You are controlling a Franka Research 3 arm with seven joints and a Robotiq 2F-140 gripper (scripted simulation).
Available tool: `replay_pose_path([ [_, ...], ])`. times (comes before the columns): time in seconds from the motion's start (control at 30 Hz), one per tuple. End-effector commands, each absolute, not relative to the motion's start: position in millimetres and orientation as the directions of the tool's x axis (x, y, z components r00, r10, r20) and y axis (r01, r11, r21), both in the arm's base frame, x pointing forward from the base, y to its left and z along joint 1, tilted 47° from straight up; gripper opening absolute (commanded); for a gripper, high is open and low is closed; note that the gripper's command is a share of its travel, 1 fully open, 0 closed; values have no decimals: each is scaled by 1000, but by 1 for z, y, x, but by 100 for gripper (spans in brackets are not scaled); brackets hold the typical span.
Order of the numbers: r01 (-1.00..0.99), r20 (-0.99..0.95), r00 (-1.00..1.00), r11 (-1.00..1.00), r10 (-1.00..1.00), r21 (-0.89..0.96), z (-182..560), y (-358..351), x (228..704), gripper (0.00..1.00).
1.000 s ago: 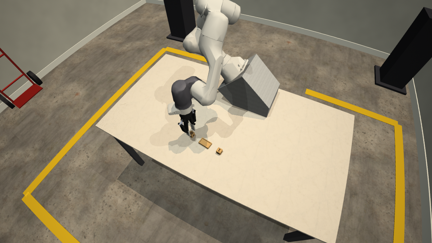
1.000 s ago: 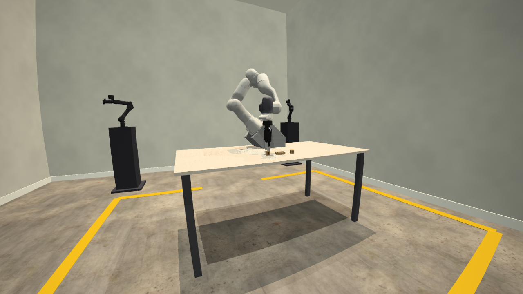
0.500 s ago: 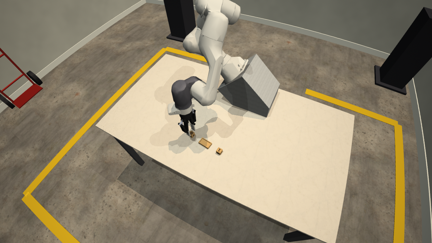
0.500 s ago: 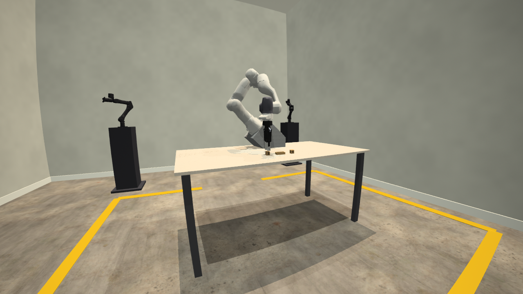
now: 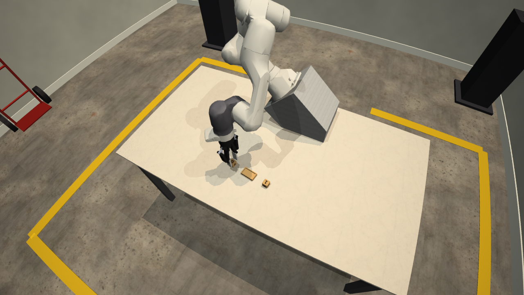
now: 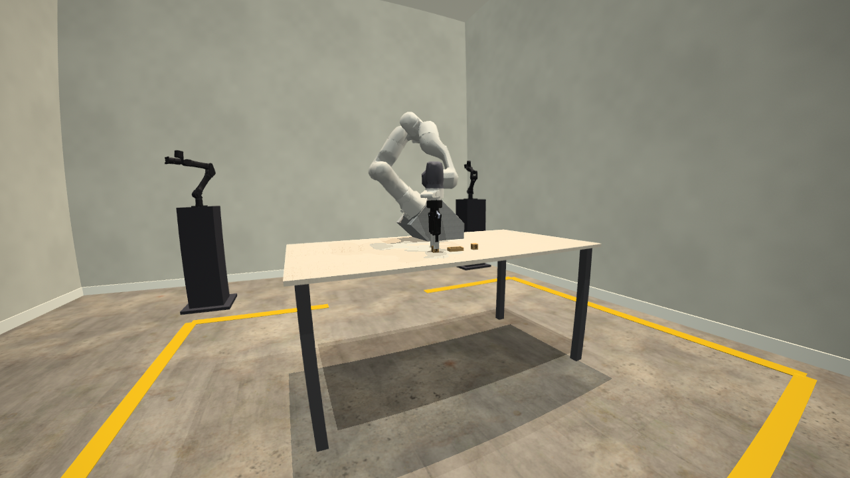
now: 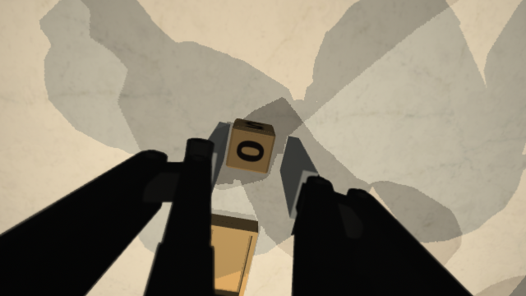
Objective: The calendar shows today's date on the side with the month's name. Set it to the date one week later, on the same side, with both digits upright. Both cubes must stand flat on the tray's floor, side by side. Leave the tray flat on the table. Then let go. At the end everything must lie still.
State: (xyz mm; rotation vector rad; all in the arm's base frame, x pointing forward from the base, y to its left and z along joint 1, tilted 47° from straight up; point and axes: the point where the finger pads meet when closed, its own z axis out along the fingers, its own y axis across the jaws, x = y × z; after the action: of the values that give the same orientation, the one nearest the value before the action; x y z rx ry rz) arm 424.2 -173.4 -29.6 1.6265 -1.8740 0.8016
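A small wooden cube with a 0 on its top face stands on the table; it also shows in the top view. My gripper points straight down, its two finger pads on either side of this cube. A narrow gap shows on each side, so the fingers are partly open and not pressing on it. The shallow wooden tray lies flat and empty just beside the gripper, and shows low in the wrist view. The second cube, with a 1 on top, stands on the table beyond the tray.
The arm's grey wedge base stands at the back of the table. The near table edge runs a short way in front of the tray. Black pedestals and a red hand truck stand on the floor, away from the table.
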Motion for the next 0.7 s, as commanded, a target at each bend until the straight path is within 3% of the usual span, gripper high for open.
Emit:
replay_pose_path([
  [0.0, -992, 724, -127, 85, -678, -94, -32, -177, 428, 28],
  [0.67, -992, 724, -127, 85, -678, -94, -36, -180, 428, 28],
])
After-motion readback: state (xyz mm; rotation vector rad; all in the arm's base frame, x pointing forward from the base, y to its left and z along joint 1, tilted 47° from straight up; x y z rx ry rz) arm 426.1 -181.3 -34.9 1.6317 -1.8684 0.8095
